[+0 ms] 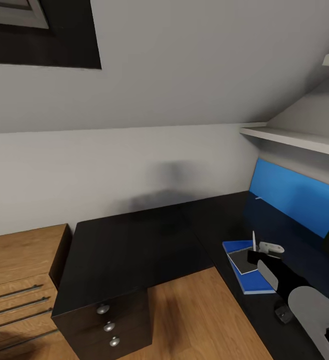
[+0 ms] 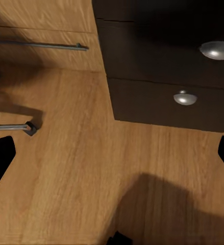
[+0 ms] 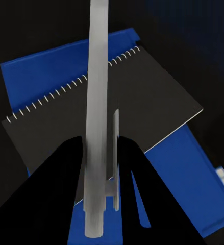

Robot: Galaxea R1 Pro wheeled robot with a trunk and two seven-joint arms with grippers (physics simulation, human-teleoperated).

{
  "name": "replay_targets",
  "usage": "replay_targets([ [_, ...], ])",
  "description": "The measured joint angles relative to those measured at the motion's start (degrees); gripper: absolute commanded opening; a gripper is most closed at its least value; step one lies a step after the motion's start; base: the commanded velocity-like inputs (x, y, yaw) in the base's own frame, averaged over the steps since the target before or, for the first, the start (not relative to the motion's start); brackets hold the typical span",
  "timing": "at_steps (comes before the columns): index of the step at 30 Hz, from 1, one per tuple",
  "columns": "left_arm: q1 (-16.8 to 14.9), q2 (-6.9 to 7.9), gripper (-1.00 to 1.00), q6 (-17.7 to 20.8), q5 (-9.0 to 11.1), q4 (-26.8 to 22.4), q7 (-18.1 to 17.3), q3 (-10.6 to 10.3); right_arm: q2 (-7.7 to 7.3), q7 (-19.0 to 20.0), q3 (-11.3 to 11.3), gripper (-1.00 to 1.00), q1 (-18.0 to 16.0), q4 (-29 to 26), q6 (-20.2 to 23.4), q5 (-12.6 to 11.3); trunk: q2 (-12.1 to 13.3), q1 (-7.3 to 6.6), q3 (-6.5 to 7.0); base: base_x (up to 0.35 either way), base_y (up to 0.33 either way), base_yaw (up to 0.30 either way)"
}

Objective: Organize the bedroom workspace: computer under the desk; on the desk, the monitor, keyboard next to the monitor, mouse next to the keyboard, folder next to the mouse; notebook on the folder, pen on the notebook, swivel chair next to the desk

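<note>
**Pen held over notebook and folder at the desk's right wing**

At far left of the head view stood a low light-wood cabinet (image 1: 19,280) with long metal bar handles. Next to it, the desk (image 1: 134,245), black-topped and L-shaped, ran along the wall and turned toward the right. Its black drawer unit (image 1: 109,325) sat under the near left end, three round silver knobs in a column.

The left wrist view looked down on wood floor (image 2: 81,168), the drawer fronts with two knobs, and the cabinet's handles. Dark finger edges of the left gripper (image 2: 112,153) showed at both sides of that picture, set wide apart, nothing between them.

On the desk's right wing lay the folder (image 1: 257,282), bright blue, flat on the black top. The notebook (image 1: 244,261), grey with a spiral edge, lay on top of it, turned at an angle to the folder's edges, blue showing around it. The right gripper (image 1: 257,252) hung above the stack, pinching the pen (image 1: 254,241), which stood near upright. The right wrist view confirmed it: black fingers (image 3: 55,189) pressed on either side of the pale grey pen barrel (image 3: 96,112), with notebook (image 3: 152,112) and folder (image 3: 193,168) beneath. Whether the pen's tip touched the notebook could not be told.

Behind the stack a blue panel (image 1: 294,197) ran along the wall, white shelves (image 1: 294,139) above it.
</note>
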Motion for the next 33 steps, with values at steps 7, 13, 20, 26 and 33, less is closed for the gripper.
replay_targets([
  [7, -0.01, -0.18, 1.00, -0.47, -0.49, 3.38, 0.12, -0.01, 0.02, 0.00, -0.08, -1.00, 0.00, 0.07, 0.02, 0.02, 0.00, 0.00, 0.00, 0.004, 0.000, 0.000],
  [13, -0.01, -0.28, 1.00, -3.71, -0.45, 4.59, 0.33, -0.03, 0.02, 0.00, -0.09, -1.00, 0.00, 0.01, 0.21, 0.02, -1.99, 1.09, -0.89, 0.000, 0.000, 0.000],
  [20, -0.01, -0.29, 1.00, -5.27, -0.54, 6.60, 0.47, -0.10, 0.02, 0.05, -0.09, -1.00, 0.00, -0.01, 0.39, 0.03, -4.81, 2.63, -2.15, 0.000, 0.000, 0.000],
  [26, -0.01, -0.30, 1.00, -5.41, -0.57, 7.00, 0.50, -0.11, 0.02, 0.07, -0.09, -1.00, 0.00, -0.03, 0.51, 0.03, -7.22, 3.95, -3.23, 0.000, 0.000, 0.000],
  [33, -0.01, -0.30, 1.00, -5.43, -0.57, 7.05, 0.51, -0.05, 0.02, 0.10, -0.11, -1.00, 0.00, -0.20, 3.77, 0.08, -10.03, 5.49, -4.49, 0.000, 0.000, 0.000],
])
